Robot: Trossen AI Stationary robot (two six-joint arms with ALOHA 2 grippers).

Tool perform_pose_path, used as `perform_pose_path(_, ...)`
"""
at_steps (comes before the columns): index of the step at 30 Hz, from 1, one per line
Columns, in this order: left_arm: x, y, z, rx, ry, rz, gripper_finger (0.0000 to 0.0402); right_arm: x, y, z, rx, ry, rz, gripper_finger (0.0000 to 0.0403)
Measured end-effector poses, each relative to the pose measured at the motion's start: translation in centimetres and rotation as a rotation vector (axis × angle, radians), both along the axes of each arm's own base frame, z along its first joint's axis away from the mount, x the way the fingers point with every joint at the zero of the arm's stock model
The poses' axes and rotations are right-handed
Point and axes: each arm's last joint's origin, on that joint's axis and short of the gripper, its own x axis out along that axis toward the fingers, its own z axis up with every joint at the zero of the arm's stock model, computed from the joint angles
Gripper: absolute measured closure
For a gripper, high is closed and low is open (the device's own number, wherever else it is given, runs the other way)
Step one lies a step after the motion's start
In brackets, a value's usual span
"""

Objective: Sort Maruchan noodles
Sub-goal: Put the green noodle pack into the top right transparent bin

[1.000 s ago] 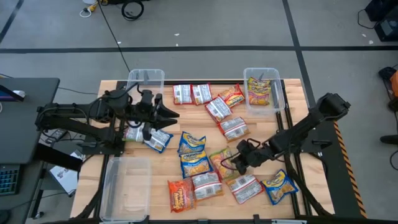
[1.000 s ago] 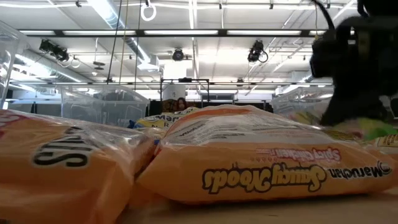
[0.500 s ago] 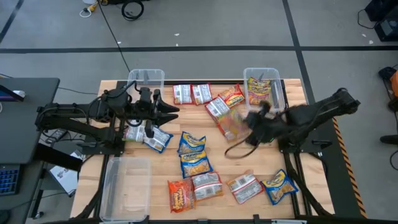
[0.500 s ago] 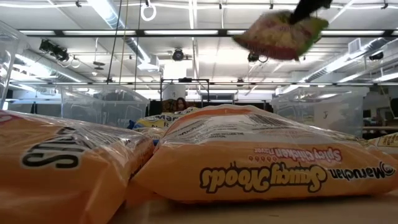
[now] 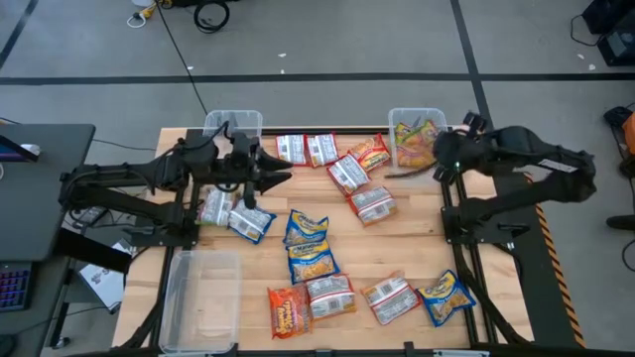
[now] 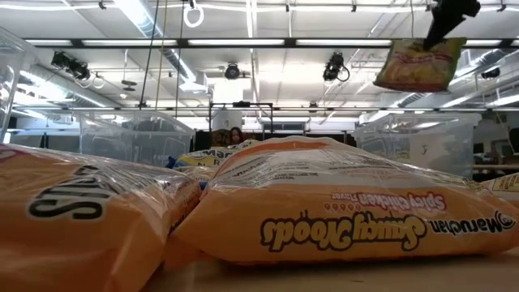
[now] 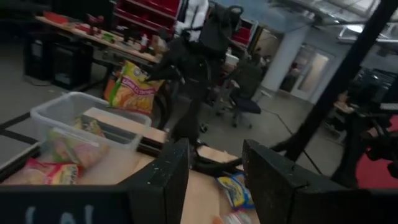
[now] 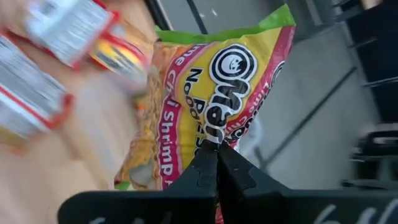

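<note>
The right gripper (image 5: pixel 444 159) is raised above the desk (image 5: pixel 417 248) at the clear bin (image 5: pixel 400 119) on the far right side, its fingers pinched tight on the edge of a green-yellow-pink lime shrimp packet (image 8: pixel 205 112); in the low view that packet (image 6: pixel 415 65) hangs flat in the air well above the desk, and the left wrist view shows it (image 7: pixel 132 87) held up just beside that bin (image 7: pixel 68 121). The bin already holds similar green-and-pink packets (image 5: pixel 415 144). The left gripper (image 5: pixel 273 177) hovers over the left part of the desk beside a second clear bin (image 5: pixel 233 122) at the far edge, its two dark fingers (image 7: pixel 163 180) spread apart with nothing between them. A third clear bin (image 5: pixel 198 297) lies at the near left corner. The other noodle packets lie loose on the desk: red-and-white ones (image 5: pixel 306 149) in a row near the far edge, two more (image 5: pixel 359 188) toward the middle, blue-and-yellow ones (image 5: pixel 308 243) in the centre and one (image 5: pixel 448 296) near the right front, and an orange-red one (image 5: pixel 289 309) at the front. In the low view two orange packets (image 6: pixel 340 211) lie close before the camera, touching each other.
</note>
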Motion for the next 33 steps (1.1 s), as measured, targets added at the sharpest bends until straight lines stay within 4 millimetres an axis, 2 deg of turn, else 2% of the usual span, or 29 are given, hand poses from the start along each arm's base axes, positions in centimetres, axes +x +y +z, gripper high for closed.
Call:
perform_pose_path(6,0.5,1.2,-0.5,-0.002,0.024,0.027,0.0216,0.9,-2.2,-1.2,0.022,0.185,0.123,0.0402)
perform_pose_path(13,1.1,0.9,-1.0,0.025,0.047,-0.061,0.0219,2.9,-6.2,-3.0,0.054,0.420,0.249,0.0402)
perform_pose_path(17,0.9,0.9,-0.8,0.023,0.041,-0.058,0.0221,3.2,-8.3,-4.8,0.133,0.479,0.337,0.0402)
perform_pose_path(23,0.6,0.8,-0.5,0.051,0.023,-0.053,0.0221,3.8,-10.6,-8.8,0.194,0.524,0.380,0.0401)
perform_pose_path(25,0.5,0.6,0.0,0.058,0.003,-0.061,0.0221,4.0,-10.8,-9.7,0.191,0.529,0.413,0.0400)
perform_pose_path(33,-0.7,-0.5,4.6,0.142,-0.050,-0.096,0.0221,4.7,-12.5,-12.6,0.305,0.453,0.442,0.0398)
